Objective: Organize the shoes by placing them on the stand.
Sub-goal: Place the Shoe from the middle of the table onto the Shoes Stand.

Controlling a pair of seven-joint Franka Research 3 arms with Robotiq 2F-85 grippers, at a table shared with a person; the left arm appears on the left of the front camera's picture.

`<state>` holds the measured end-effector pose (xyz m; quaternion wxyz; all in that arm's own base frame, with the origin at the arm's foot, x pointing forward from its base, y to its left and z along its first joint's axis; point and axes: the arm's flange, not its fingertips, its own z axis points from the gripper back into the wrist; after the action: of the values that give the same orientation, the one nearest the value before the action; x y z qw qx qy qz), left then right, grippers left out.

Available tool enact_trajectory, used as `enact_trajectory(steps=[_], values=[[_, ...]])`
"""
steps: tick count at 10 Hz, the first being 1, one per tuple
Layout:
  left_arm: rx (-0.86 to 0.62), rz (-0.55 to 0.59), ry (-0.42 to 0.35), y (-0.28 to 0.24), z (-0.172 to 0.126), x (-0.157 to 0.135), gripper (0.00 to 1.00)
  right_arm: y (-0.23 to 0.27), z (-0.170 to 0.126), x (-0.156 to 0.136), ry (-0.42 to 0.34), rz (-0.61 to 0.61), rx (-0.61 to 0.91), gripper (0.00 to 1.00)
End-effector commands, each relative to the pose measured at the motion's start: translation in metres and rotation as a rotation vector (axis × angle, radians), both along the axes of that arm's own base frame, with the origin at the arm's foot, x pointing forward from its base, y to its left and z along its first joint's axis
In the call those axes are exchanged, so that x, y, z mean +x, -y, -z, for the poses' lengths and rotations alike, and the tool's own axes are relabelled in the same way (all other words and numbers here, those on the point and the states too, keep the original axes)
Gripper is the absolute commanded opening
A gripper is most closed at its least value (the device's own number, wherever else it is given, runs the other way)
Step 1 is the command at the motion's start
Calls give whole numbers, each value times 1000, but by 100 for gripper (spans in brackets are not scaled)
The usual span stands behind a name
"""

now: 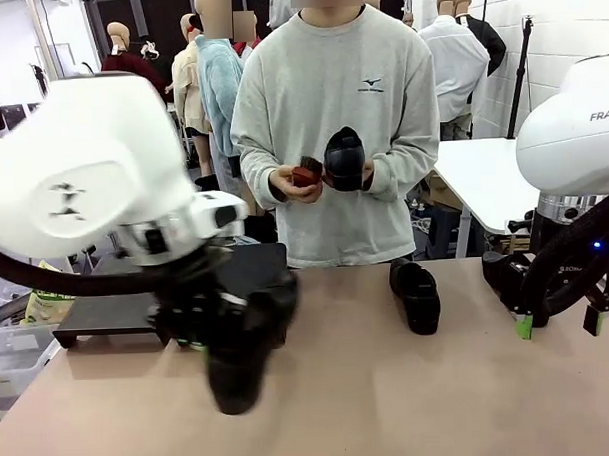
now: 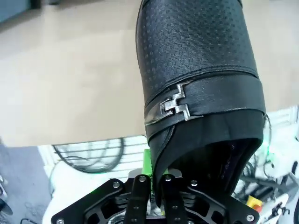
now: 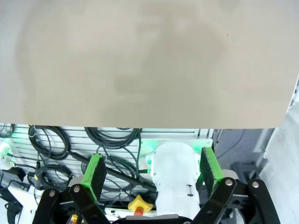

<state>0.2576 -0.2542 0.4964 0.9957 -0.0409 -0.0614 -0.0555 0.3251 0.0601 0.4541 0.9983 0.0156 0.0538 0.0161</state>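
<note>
A black shoe with a textured toe and a metal buckle on its strap hangs toe-down from the left gripper, which is clenched on the rim of the shoe's opening. In the front view the same shoe is smeared by motion blur, so whether its toe touches the table cannot be told. Behind it lies the low black stand, largely hidden by the left arm; whether it is one piece or two is unclear. A second shoe rests on the table right of centre, well apart from the stand. At the far side the person holds a third shoe in one hand; the other hand holds something dark and reddish-brown, too small to identify

The right gripper hangs over the table's right edge, partly cut off by the picture border, released, with nothing between its green pads. Its wrist view shows the table's near edge running straight across, with cables below it. A broad stretch of tabletop lies between the held shoe and the right gripper
</note>
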Motion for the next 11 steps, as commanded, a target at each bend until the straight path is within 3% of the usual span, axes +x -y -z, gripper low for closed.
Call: enact_trajectory(steps=[1, 3, 5, 7, 9, 10, 11], values=[[28, -108, 115, -49, -11, 15, 0, -1, -2, 4, -2, -4, 7, 100], [44, -134, 275, -91, -29, 27, 0, -1, -2, 4, -2, -4, 7, 100], [68, -115, 350, -137, -43, 40, 0, -1, -2, 4, -2, -4, 7, 100], [93, -180, 387, -184, -56, 41, 0, -1, -2, 4, -2, -4, 7, 100], [37, -206, 427, -179, -57, 37, 0, -1, -2, 4, -2, -4, 7, 100], [80, -189, 361, -182, -64, 48, 0, -1, -2, 4, -2, -4, 7, 100], [80, -189, 361, -182, -64, 48, 0, -1, -2, 4, -2, -4, 7, 100]])
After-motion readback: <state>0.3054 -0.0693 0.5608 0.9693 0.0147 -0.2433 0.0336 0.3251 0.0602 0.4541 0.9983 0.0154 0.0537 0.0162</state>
